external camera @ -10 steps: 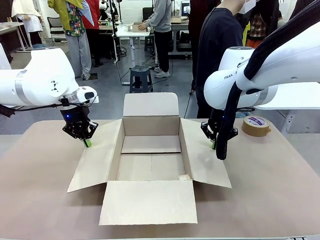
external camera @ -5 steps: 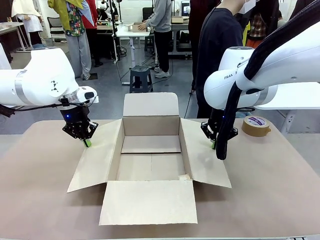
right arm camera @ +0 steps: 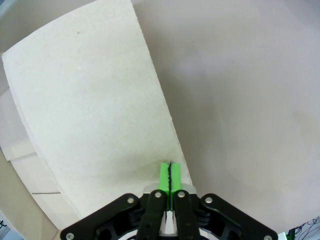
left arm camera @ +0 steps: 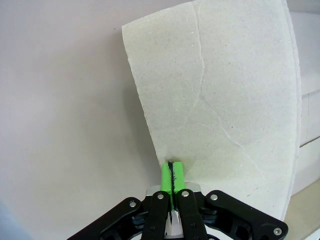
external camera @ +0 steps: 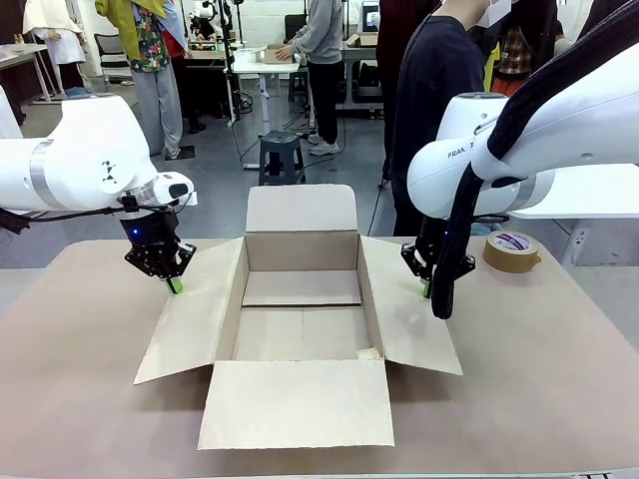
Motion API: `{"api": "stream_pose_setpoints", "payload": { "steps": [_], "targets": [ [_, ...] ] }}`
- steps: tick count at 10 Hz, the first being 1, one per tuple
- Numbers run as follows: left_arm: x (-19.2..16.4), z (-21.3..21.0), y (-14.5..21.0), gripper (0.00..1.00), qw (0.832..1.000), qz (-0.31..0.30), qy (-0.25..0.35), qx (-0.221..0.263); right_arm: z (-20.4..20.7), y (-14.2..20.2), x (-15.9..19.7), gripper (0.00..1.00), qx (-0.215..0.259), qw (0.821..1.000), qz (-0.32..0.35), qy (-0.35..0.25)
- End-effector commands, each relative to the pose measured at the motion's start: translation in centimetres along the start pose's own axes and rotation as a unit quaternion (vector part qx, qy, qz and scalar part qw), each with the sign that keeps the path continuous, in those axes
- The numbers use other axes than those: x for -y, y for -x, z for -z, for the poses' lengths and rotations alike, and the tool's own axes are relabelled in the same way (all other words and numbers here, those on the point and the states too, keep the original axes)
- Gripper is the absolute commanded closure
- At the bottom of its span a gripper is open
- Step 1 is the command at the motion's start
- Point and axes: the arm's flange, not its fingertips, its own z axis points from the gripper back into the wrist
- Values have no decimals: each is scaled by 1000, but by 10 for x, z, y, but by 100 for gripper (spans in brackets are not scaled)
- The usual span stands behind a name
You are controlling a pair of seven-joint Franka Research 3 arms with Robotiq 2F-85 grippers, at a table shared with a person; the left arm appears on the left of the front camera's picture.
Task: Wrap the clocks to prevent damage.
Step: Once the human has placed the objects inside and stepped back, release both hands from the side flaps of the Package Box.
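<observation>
Where the clocks are cannot be told. A cardboard carton [external camera: 300,334] is laid open on the table [external camera: 80,399]. At the outer edges of its side flaps, the left gripper [external camera: 175,283] and the right gripper [external camera: 427,289] are set, fingers pressed together on nothing. The carton seems to be held ready. Next, the clocks must be brought and wrapped.

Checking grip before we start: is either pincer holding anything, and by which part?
Nothing is held. The left pincer and right pincer are shut empty, tips at the outer edges of the side flaps of the carton.
</observation>
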Motion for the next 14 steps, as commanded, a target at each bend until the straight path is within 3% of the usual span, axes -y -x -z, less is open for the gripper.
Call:
{"api": "stream_pose_setpoints", "payload": {
  "steps": [1, 14],
  "targets": [
    [0, 1, 0, 99, 1000, -1, -5, 0, 1, 1, -1, 99, 2, 1000, 7, 4],
    [0, 1, 0, 99, 1000, -1, -5, 0, 1, 1, -1, 99, 2, 1000, 7, 4]
  ]
}}
